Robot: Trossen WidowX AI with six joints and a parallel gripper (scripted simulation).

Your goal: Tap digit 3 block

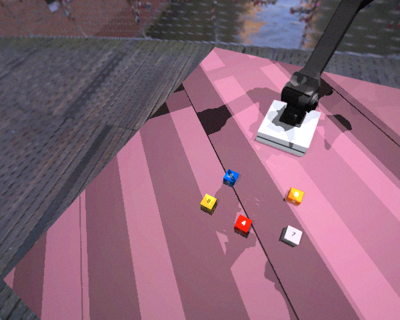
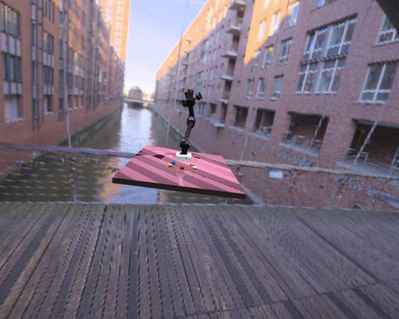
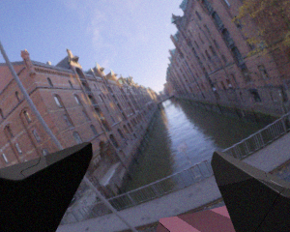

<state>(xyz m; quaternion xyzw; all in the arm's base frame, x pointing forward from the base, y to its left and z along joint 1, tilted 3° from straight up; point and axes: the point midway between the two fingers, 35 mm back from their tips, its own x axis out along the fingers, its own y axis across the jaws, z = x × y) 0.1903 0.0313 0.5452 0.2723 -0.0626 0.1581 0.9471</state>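
Note:
An orange block lies on the right side of the group. Its white digit is small and blurred and looks like a 3. A blue block at the back left has a digit too blurred to read surely. A yellow block shows 8, a red block shows 4, and a white block shows 7. My gripper is open and empty, raised high above the table and far from all blocks. It is out of view in the top view.
The white arm base stands behind the blocks on the pink striped table. The arm stretches upward from it. Dark shadows of the arm fall across the table. The wrist view shows mostly canal and buildings, with a table corner at the bottom.

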